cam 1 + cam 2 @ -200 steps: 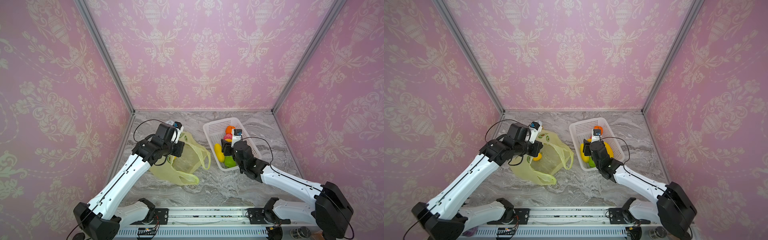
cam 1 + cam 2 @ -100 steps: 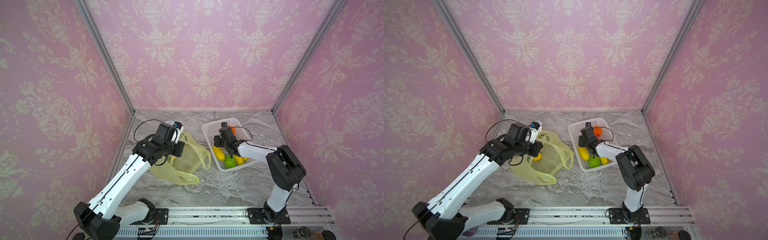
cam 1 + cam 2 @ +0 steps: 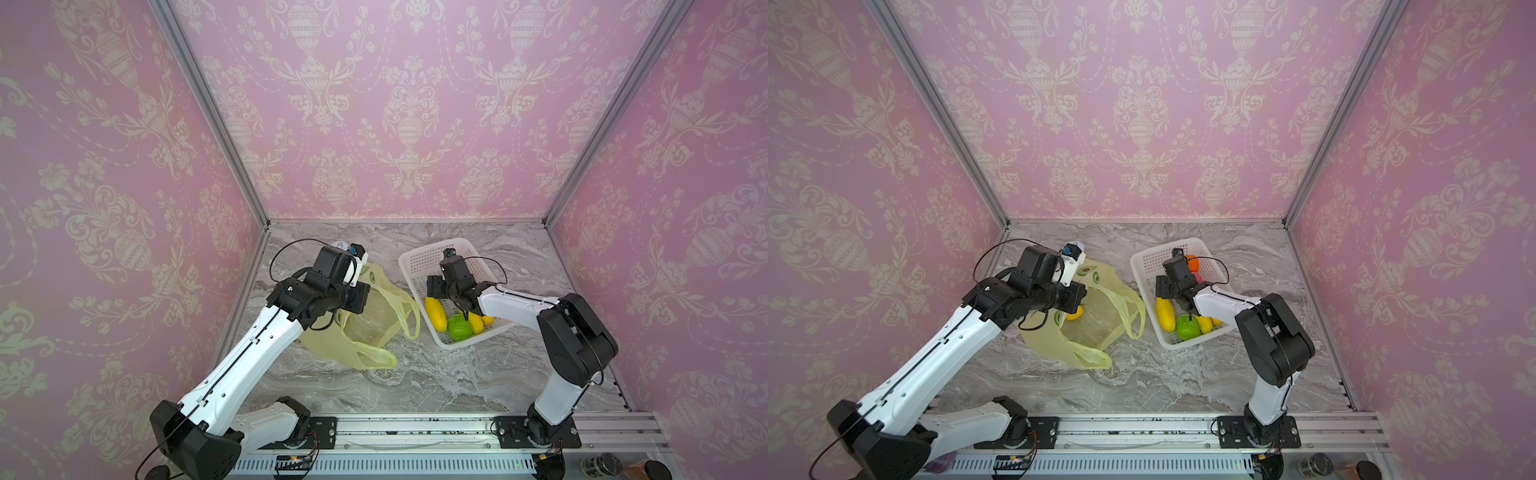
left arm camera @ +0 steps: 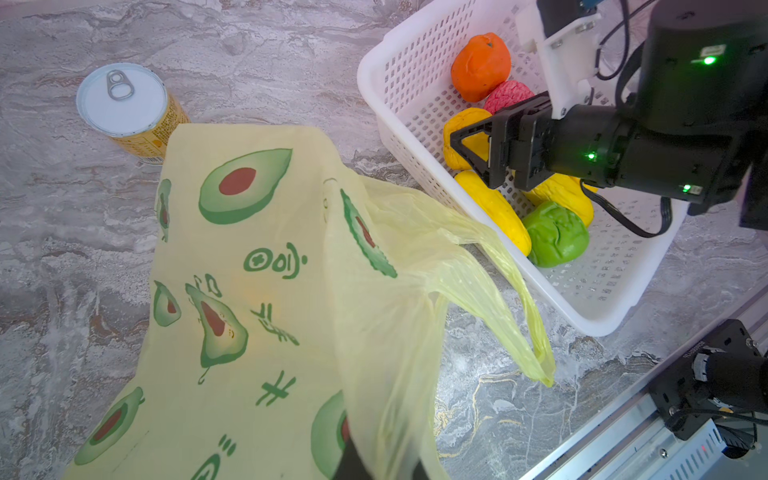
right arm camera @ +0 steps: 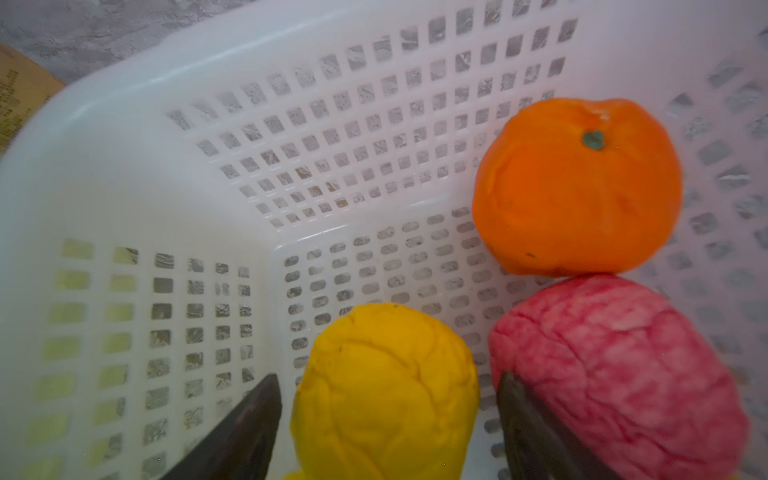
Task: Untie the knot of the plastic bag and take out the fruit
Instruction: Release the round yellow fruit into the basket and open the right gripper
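My left gripper (image 4: 384, 471) is shut on the plastic bag (image 4: 270, 291), holding part of the yellow-green film up off the table. The bag's mouth gapes in both top views (image 3: 370, 320) and its handles hang as loose loops; no knot shows. One yellow-orange fruit (image 3: 1074, 313) lies inside the bag. My right gripper (image 5: 386, 432) is down in the white basket (image 4: 374, 83), open, its fingers (image 5: 241, 432) standing apart on either side of a round yellow fruit (image 5: 386, 374). Beside it lie the orange fruit (image 5: 577, 187) and the pink-red one (image 5: 615, 365).
Toward the front of the basket (image 3: 415, 257) lie elongated yellow fruits (image 4: 494, 208) and a green one (image 4: 555, 232). A gold can with a white lid (image 4: 120, 99) stands behind the bag near the back left. The rail (image 3: 415, 432) runs along the front edge.
My right gripper has gone down into the basket and its jaws have widened off the round yellow fruit. The left arm and the bag have stayed put.
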Robot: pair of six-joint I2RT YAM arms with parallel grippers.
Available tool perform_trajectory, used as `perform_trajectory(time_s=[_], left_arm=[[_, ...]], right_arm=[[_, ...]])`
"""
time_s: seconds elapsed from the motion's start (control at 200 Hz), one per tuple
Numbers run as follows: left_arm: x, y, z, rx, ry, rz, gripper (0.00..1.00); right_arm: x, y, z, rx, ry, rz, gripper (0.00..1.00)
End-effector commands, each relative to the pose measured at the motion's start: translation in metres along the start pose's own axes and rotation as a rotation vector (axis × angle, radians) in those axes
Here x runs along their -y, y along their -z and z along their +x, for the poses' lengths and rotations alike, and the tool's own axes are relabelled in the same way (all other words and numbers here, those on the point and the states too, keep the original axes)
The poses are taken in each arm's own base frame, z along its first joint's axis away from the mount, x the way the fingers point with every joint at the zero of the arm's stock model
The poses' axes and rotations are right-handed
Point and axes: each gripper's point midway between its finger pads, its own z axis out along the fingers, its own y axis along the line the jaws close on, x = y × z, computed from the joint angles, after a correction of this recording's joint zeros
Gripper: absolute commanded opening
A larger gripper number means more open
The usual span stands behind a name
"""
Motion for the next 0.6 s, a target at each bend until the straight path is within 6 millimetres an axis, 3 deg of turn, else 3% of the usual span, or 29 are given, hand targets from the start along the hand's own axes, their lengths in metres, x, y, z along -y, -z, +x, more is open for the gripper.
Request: perform_trajectory(time_s=[0.0, 0.16, 0.35, 0.47, 0.595], left_arm=[[-0.002, 0.003, 0.002, -0.013, 0.007, -0.006, 0.00], [-0.005, 0.004, 0.002, -0.005, 0.006, -0.019, 0.00], [-0.004, 0.003, 0.002, -0.011, 0.008, -0.015, 0.00], [-0.005, 0.005, 0.001, -0.003, 0.006, -0.020, 0.00], [-0.003, 0.004, 0.001, -0.006, 0.007, -0.010, 0.00]], right_arm=[[-0.007, 0.037, -0.012, 0.080, 0.004, -0.055, 0.82], [-0.053, 0.105, -0.013, 0.243, 0.123, -0.242, 0.64], [-0.124, 0.186, 0.009, 0.392, 0.317, -0.504, 0.50], [-0.164, 0.210, 0.028, 0.397, 0.395, -0.638, 0.44], [-0.204, 0.208, 0.047, 0.340, 0.454, -0.712, 0.39]])
